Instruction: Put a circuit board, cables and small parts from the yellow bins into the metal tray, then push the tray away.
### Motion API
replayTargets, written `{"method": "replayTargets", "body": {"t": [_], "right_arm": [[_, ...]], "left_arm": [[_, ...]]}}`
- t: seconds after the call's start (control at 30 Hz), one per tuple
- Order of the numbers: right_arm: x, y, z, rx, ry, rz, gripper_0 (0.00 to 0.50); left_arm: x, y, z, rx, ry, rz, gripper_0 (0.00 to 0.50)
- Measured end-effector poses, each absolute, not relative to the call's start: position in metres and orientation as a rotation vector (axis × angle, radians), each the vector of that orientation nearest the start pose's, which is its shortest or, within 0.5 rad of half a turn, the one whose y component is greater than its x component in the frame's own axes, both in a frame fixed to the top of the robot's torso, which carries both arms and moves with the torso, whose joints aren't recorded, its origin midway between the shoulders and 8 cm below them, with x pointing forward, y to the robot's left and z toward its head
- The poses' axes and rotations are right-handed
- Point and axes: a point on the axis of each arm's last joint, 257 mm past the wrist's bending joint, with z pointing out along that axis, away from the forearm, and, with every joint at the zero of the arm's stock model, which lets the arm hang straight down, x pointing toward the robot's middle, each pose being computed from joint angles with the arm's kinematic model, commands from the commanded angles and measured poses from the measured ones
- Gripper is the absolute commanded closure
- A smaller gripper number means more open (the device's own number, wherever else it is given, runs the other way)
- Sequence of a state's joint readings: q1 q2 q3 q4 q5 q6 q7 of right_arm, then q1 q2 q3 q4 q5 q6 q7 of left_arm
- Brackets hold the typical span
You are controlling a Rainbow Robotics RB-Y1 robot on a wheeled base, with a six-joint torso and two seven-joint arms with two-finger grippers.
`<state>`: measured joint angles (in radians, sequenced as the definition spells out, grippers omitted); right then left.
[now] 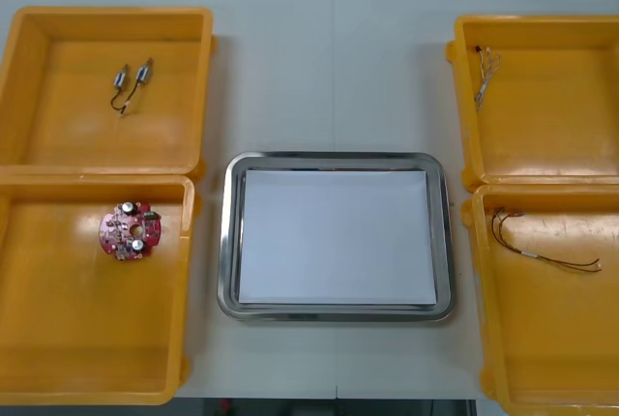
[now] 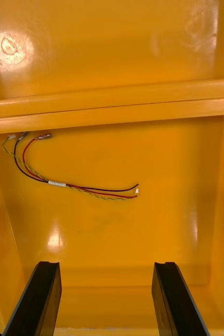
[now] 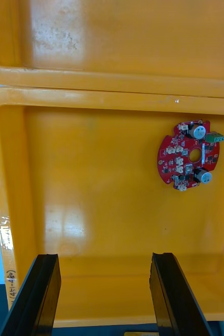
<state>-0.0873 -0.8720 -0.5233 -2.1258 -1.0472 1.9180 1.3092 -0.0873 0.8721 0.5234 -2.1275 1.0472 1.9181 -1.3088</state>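
- First pick not yet made; tray (image 1: 228, 242) unloaded.
- Left gripper (image 3: 104, 258), fingers spread, over the circuit board's bin (image 3: 91, 173).
- Right gripper (image 2: 106, 265), spread, above the cable (image 2: 64, 184).
- Next: probably centre on the board, descend.

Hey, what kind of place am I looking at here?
Probably an electronics kitting bench: yellow bins hold a round red circuit board, cables and small metal parts beside a metal tray on a light table. The left gripper and right gripper hang open over the near bins.
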Motion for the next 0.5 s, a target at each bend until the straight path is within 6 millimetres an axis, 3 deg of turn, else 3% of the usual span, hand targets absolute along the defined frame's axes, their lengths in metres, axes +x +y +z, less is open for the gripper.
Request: {"method": "replayTargets", "body": {"t": [0.5], "right_arm": [[0.3504,-0.4170,-0.1368,0.104,2.677,0.075,0.000]], "left_arm": [[0.3494,0.4166,-0.1386,-0.106,2.682,-0.078,0.000]]}}
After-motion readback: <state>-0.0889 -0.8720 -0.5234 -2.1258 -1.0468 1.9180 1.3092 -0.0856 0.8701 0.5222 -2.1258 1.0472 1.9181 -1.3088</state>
